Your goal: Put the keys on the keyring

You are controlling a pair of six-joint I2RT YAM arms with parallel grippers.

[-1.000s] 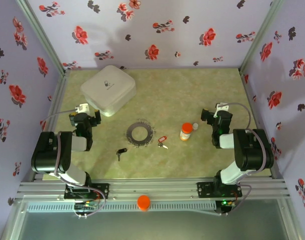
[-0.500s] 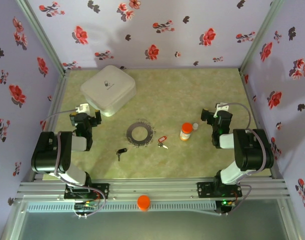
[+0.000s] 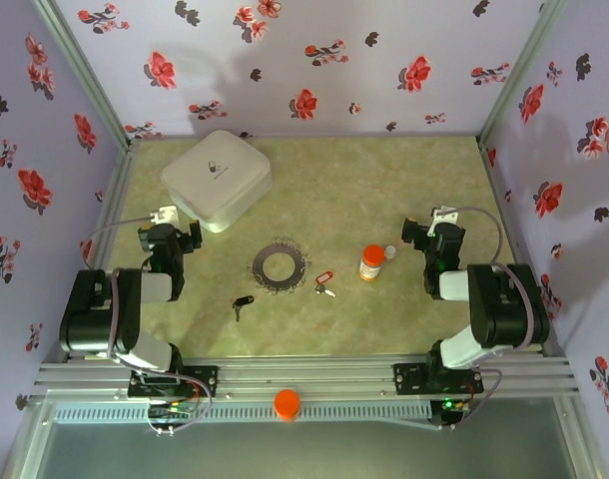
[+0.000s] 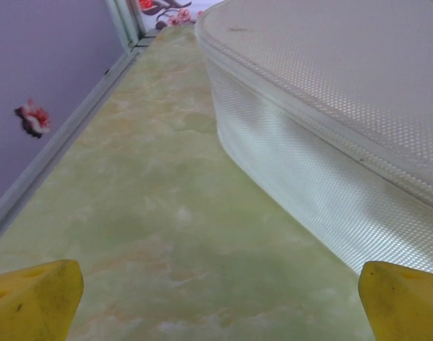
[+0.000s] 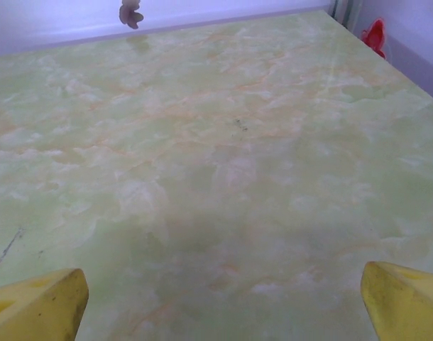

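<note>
Enclosure: a green marbled table [image 3: 384,190] is walled in by flowered panels.
Left gripper [image 3: 170,228]: the jaws are spread wide and nothing is held. Its yellow fingertips [image 4: 32,298] are seen low over bare table, just beside the white box [image 4: 330,128].
Right gripper [image 3: 431,230]: likewise spread and empty, near the orange pill bottle [image 3: 371,262].
Keyring [image 3: 278,266]: laid flat at mid-table between the arms, touched by nothing.
Keys: the black-headed key [image 3: 243,302] is found near the ring's front left, the red-tagged key [image 3: 324,280] just to its right. Both lie apart from it.
Change: over the last second only a slight settling of the arms is noted, and nothing has been moved.
Meaning: the task is judged not yet begun, as a key must first be picked up.
</note>
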